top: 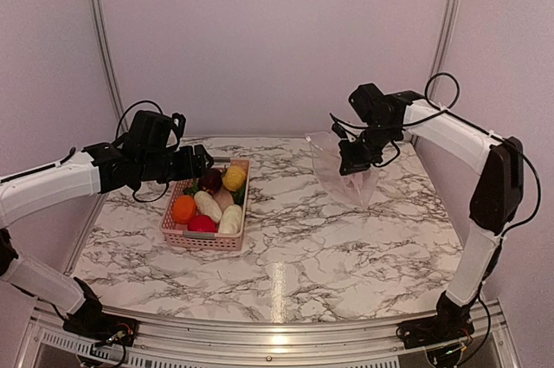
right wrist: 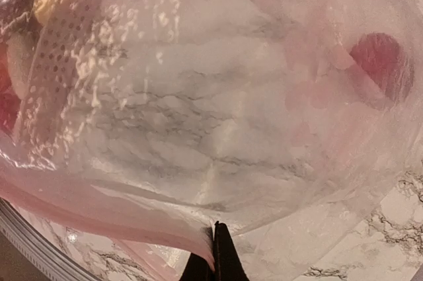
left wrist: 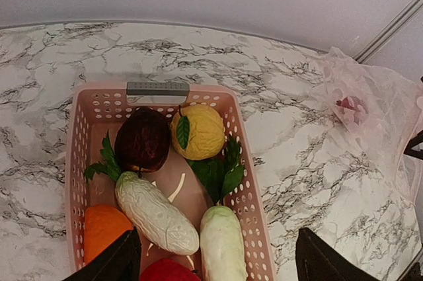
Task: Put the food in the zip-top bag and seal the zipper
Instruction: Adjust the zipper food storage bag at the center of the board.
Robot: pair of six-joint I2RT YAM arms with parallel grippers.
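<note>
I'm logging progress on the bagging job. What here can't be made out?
1. Red piece inside the zip-top bag: right wrist view, blurred by crinkled plastic; its kind is unclear.
2. Red food in the pink basket: left wrist view, cut off by the bottom edge.
3. Zipper: no view shows it clearly; glare and folds hide it.

Pink basket (left wrist: 242, 162), purple fruit (left wrist: 142, 141), yellow fruit (left wrist: 201, 132) ahead of left jaws; clear zip-top bag (right wrist: 211, 96) in right jaws; grey-veined white table (left wrist: 310, 182).
</note>
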